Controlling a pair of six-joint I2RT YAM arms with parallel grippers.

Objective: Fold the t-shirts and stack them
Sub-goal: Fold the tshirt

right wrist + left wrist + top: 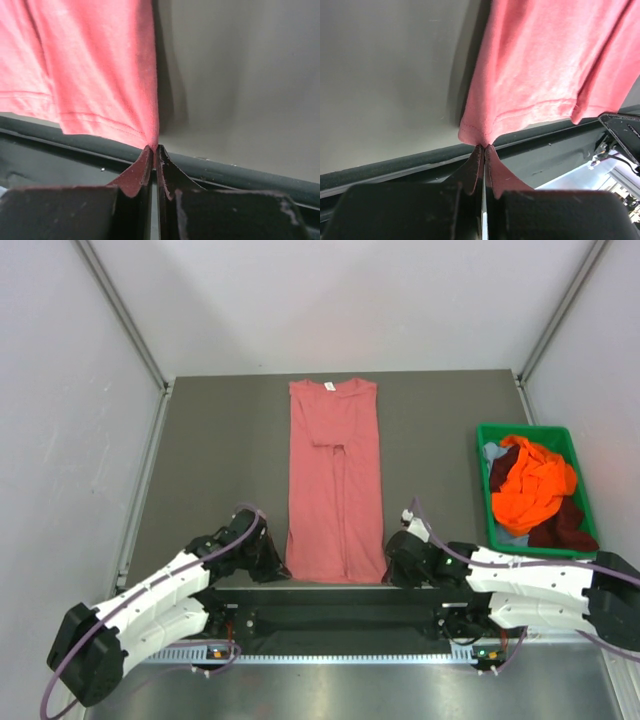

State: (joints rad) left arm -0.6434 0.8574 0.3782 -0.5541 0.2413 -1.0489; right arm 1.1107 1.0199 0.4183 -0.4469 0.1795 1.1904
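Fold-and-stack workspace, read from left to right. At the near left of the dark grey table point(220, 440), the left gripper point(484, 146) has its two black fingers pressed together on the near left hem corner of the salmon-pink cotton short-sleeved t-shirt point(335, 480), and the cloth puckers at the pinch point. This shirt lies flat along the middle of the table as a long narrow strip with its sleeves turned inward. Its collar lies toward the far edge and its hem reaches the near edge. At the near right hem corner, the right gripper point(154, 147) is likewise clamped on the fabric, fingers together. Near the right edge of the table, well apart from the pink shirt, stands a green rectangular plastic bin point(525, 428). It holds a crumpled bright orange t-shirt point(535, 485) on top, a dark maroon t-shirt point(565, 525) and a bluish t-shirt point(495, 452).
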